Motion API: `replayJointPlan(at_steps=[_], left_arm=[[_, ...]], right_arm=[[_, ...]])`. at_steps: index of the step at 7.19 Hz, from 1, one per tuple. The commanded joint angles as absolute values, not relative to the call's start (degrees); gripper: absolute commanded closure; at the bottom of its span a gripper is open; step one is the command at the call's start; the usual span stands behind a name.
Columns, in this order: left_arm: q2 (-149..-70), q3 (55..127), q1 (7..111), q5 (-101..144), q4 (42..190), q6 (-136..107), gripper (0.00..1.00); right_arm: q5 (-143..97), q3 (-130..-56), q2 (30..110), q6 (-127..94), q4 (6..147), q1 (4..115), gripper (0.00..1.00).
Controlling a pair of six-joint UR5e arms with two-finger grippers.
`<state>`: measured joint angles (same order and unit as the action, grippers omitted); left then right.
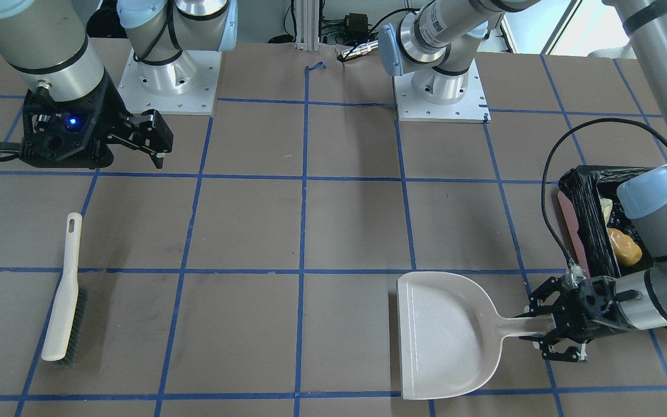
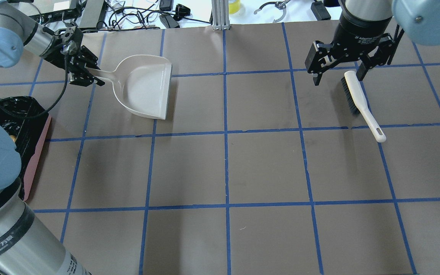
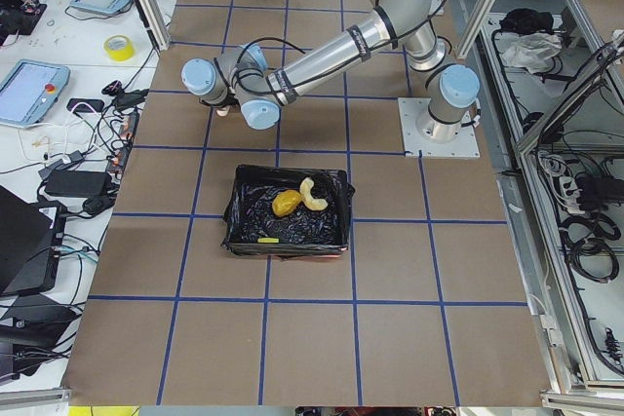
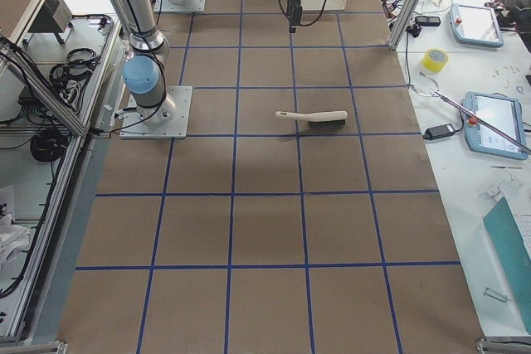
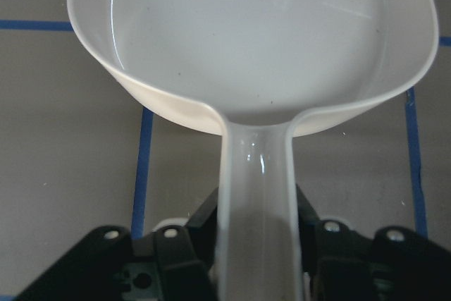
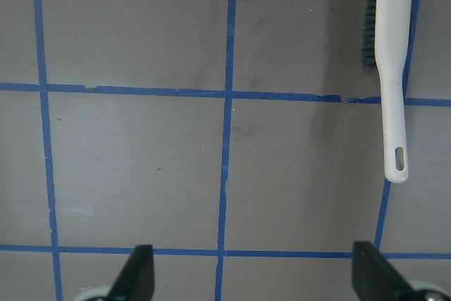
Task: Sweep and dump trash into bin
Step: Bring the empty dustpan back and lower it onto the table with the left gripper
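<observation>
- Trash in the bin (image 3: pixel 289 248): your left-end view shows all three scraps on the black liner, the orange lump (image 3: pixel 285 204), cream peel (image 3: pixel 314 194) and yellow wedge (image 3: pixel 268 239).
- From the front you see only lump and peel; the left arm (image 1: pixel 652 231) covers the rest of the bin, which sits beside the left pincer's (image 1: pixel 545 335) wrist.
- The left pincer is clamped on the handle of the dustpan (image 1: pixel 443 336), which it holds up off the table.
- The right pincer (image 2: pixel 337 74) hangs spread wide, gripping nothing. Its wrist view shows the brush (image 2: pixel 361 103) on the table (image 2: pixel 227 168) below, clear of both fingers.
</observation>
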<state>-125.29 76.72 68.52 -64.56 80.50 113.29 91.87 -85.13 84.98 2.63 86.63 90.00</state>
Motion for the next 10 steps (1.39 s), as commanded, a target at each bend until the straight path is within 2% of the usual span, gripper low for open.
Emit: replayJointPlan(at_steps=[1,3,10], left_arm=[[-125.94,78.13,68.82,-64.42,80.33,113.99,1.0],[-125.86,80.15,69.34,-64.42,79.81,114.17,1.0],[-125.86,80.59,69.52,-64.51,78.66,113.38,1.0]], right_arm=[[91.85,-85.34,84.99,2.64,86.66,90.0,0.0],[91.85,-85.34,84.99,2.64,86.57,90.0,0.0],[91.85,-85.34,84.99,2.9,86.66,89.91,0.0]])
